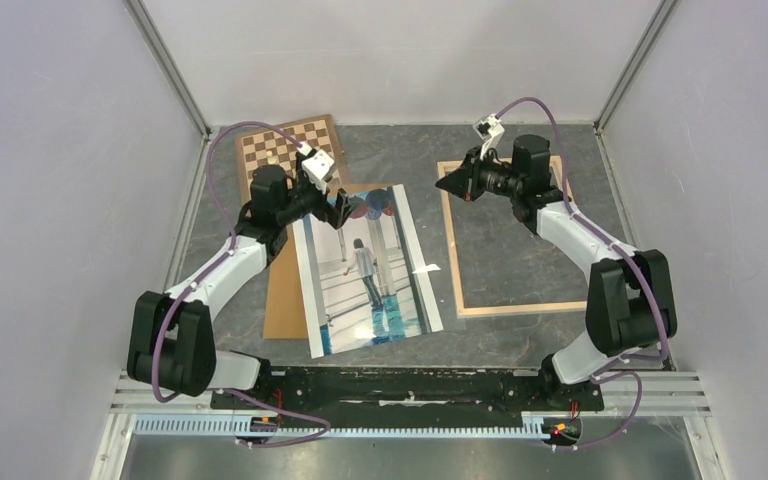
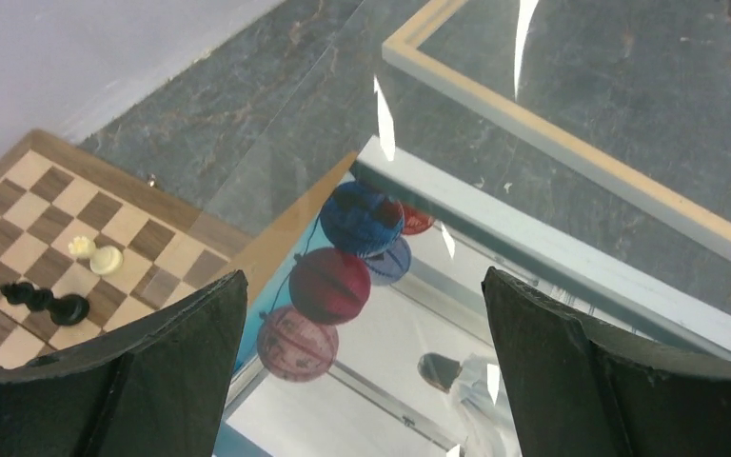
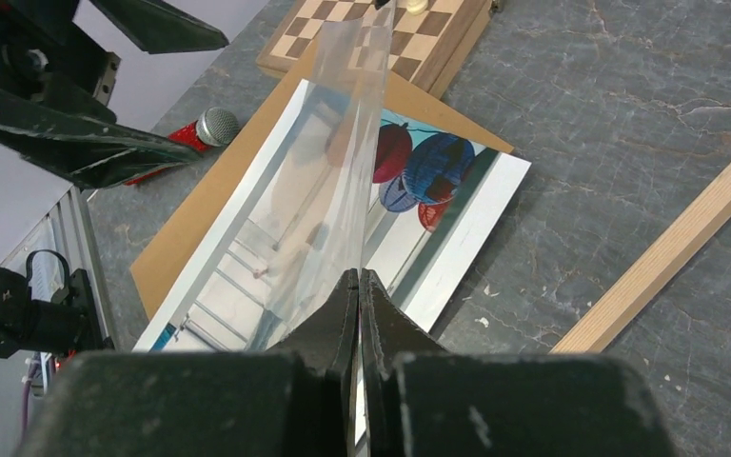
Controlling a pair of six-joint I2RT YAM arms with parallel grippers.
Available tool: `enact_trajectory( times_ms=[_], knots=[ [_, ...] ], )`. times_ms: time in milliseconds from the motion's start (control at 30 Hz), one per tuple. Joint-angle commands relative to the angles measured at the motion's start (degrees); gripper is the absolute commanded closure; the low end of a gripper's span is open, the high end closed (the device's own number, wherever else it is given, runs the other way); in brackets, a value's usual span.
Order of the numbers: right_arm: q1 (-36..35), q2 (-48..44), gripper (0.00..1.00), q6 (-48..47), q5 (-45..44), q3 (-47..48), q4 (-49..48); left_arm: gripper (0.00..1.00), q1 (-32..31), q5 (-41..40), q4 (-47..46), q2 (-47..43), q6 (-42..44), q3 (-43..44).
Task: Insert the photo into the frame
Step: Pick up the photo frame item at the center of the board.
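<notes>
The photo [image 1: 370,270] lies face up on a brown backing board [image 1: 282,290], left of centre, its lanterns [image 2: 328,286] toward the far side. The frame [image 1: 520,307], thin light wood, lies flat on the table to its right, apart from it. My left gripper [image 2: 362,286] hovers open over the photo's lantern end, with nothing between its fingers. My right gripper [image 3: 359,276] is shut on the edge of a clear sheet [image 3: 343,143], which it holds up in the air, tilted over the photo [image 3: 466,219] and beside the frame's corner [image 3: 666,257].
A checkered chessboard [image 1: 270,150] with a few pieces [image 2: 52,300] sits at the back left, touching the backing board. A red object with a grey mesh head [image 3: 200,129] lies left of the board. Grey walls close in both sides and the back.
</notes>
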State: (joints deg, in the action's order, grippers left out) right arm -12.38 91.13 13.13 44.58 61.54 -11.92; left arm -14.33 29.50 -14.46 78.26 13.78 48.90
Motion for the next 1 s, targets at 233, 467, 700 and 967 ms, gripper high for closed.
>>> enact_trajectory(
  times_ms=[233,467,700,967],
  knots=[
    [2.03,-9.39,1.00,-3.27,4.14,-4.68,-2.57,0.00,6.54,5.05,-4.43,-3.14,-3.98,-3.86],
    [3.22,-13.87,1.00,-2.60,5.84,-7.67,-4.42,0.00,11.35,10.78,-8.07,-0.26,-7.82,-5.60],
    [3.94,-16.45,1.00,-0.42,7.13,-9.80,-7.73,0.00,13.68,17.00,-11.74,3.56,-10.06,-6.93],
    [4.66,-18.16,1.00,2.27,8.64,-11.77,-12.15,0.00,14.24,23.24,-17.62,8.46,-14.01,-7.54]
  ],
)
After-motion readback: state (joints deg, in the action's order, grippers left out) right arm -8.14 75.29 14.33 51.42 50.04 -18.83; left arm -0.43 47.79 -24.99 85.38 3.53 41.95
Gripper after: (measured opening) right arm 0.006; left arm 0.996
